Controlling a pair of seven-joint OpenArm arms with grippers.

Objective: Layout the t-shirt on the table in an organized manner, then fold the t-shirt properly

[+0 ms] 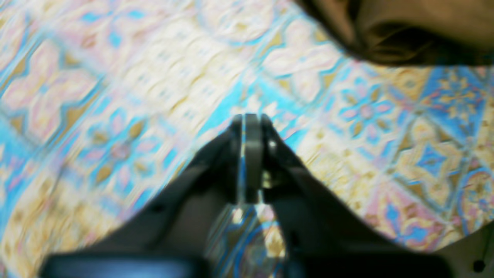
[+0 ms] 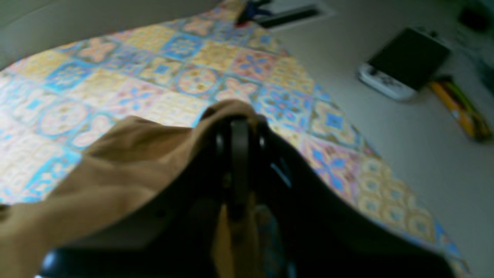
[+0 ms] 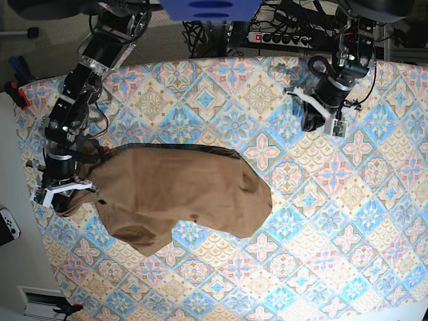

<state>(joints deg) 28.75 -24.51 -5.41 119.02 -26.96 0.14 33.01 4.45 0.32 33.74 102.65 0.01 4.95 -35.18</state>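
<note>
Tan t-shirt (image 3: 177,194) lies crumpled near the left edge of the table (image 3: 348,221). Right gripper (image 2: 239,127) is clamped on the shirt's left end; left gripper (image 1: 251,123), jaws barely parted and empty, hangs over bare cloth near the far right corner.

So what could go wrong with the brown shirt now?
Only the right pincer holds the t-shirt, at its edge near the table side, so pulling further might drag cloth off. The shirt lies crumpled, with a fold bulging at one end, and might crease more. The left pincer hangs away from the cloth, holding nothing, so it cannot help steady it.
</note>
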